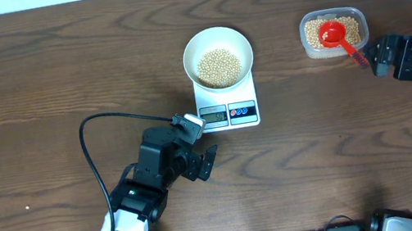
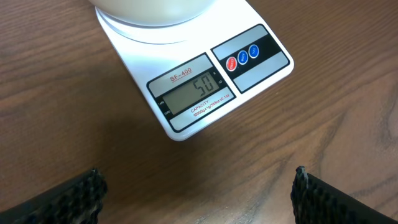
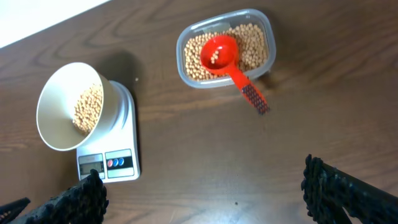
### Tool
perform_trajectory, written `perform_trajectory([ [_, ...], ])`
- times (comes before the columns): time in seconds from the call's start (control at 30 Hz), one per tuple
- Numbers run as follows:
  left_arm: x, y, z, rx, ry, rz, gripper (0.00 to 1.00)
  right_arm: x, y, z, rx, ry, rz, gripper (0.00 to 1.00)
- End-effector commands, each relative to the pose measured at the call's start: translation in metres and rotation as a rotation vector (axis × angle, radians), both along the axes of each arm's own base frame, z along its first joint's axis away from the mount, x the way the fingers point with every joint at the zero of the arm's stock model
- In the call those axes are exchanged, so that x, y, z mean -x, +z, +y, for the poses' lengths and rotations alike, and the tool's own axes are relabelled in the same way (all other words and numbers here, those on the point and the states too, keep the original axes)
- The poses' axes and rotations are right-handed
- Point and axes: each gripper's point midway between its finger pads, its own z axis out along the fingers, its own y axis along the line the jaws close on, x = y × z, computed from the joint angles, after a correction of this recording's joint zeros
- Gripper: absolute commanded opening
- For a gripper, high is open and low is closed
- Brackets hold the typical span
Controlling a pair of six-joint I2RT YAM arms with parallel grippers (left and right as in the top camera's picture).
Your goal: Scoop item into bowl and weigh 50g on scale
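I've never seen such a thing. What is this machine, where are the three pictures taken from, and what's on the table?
Two robot arms work at a wooden table. One picture looks down from above; the other two come from cameras on the wrists, so each arm's black fingers show below. The left gripper and right gripper are open, holding nothing. A white bowl of beans stands on a scale reading 50. A red scoop lies in a clear tub of more beans.

White bowl (image 1: 217, 51), tan beans (image 1: 218, 66), red scoop (image 1: 336, 34).
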Motion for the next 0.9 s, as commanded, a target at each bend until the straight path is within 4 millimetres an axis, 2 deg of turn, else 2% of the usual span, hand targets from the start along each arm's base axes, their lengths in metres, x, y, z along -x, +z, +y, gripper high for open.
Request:
perform_trajectory([
  [0.0, -0.002, -0.001, 0.002, -0.003, 0.02, 0.005, 0.97, 0.005, 0.002, -0.001, -0.006, -0.014, 0.013, 0.99],
  [0.23, -0.002, -0.001, 0.002, -0.003, 0.02, 0.005, 0.97, 0.025, 0.007, 0.006, -0.009, -0.014, 0.024, 0.99],
  [0.4, -0.002, -0.001, 0.002, -0.003, 0.02, 0.005, 0.97, 0.038, 0.02, 0.007, 0.087, 0.054, -0.034, 0.99],
  [0.73, -0.002, -0.001, 0.002, -0.003, 0.02, 0.005, 0.97, 0.043, 0.022, 0.002, 0.132, 0.044, -0.047, 0.99],
  [0.87, -0.002, -0.001, 0.002, -0.003, 0.019, 0.005, 0.97, 0.041, 0.021, 0.002, 0.175, 0.063, -0.118, 0.99],
])
